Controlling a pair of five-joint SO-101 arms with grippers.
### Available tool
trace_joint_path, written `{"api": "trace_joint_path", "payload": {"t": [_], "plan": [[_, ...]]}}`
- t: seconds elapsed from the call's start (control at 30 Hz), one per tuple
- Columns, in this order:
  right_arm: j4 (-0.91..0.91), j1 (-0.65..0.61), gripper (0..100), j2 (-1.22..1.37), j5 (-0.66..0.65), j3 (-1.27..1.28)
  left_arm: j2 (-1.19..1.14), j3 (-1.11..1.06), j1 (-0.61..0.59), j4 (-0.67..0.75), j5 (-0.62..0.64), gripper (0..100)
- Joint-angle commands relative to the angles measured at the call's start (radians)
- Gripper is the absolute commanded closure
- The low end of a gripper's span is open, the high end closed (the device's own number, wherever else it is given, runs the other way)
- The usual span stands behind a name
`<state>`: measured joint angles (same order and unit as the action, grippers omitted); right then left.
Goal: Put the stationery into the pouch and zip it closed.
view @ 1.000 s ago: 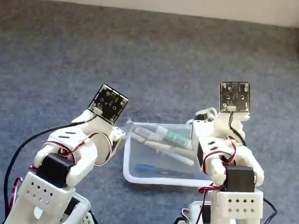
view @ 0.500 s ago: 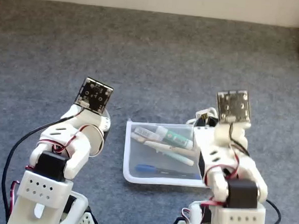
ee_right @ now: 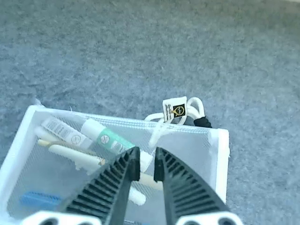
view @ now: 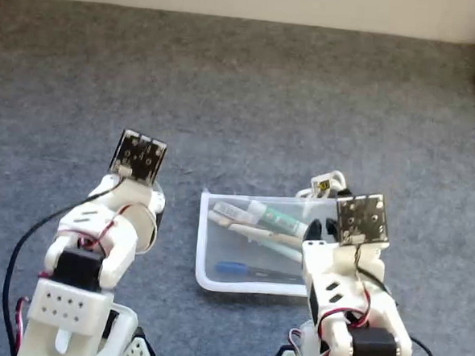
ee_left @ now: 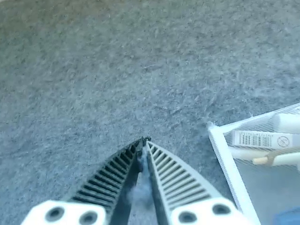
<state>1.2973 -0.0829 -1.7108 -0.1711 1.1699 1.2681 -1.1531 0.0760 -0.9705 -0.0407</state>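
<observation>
The pouch [view: 202,256] is lying on the surface [view: 243,89] between the arms, stationery [view: 275,221] inside. I'm judging it light and floppy, best taken by its pull tag [ee_right: 174,109]. Left jaws are sitting closed, empty; right jaws are hovering barely parted above it, empty.

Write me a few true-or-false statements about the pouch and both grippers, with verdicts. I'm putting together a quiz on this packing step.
1. A blue pen lies inside the pouch. True.
2. The left gripper holds a pen. False: it is shut on nothing, over bare carpet beside the pouch.
3. The pouch lies flat on grey carpet. True.
4. The right gripper grips the pull cord. False: it hangs above the pouch with a narrow gap between its fingers, apart from the cord and its tag at the pouch's corner.
</observation>
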Motion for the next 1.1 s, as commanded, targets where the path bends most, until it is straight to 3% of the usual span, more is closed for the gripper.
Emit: {"api": "trace_joint_path", "payload": {"t": [0.0,0.17,0.3,0.57,0.93,1.07], "plan": [[0.001,0.022,94.7,-0.133,-0.014,0.058,0.168,-0.068,-0.012,0.023,0.005,99],[0.004,0.033,94.7,-0.113,-0.014,0.111,0.427,-0.219,-0.019,0.017,0.005,99],[0.008,0.033,94.7,-0.113,-0.012,0.185,0.582,-0.315,-0.096,0.017,0.006,99],[0.008,0.033,94.7,-0.113,-0.008,0.377,0.545,-0.421,-0.246,0.017,0.005,99],[-0.056,0.033,95.0,-0.113,-0.006,0.588,0.542,-0.542,-0.252,0.011,0.005,99],[-0.076,0.033,95.0,-0.111,-0.005,0.607,0.542,-0.542,-0.245,-0.121,0.005,99]]}}
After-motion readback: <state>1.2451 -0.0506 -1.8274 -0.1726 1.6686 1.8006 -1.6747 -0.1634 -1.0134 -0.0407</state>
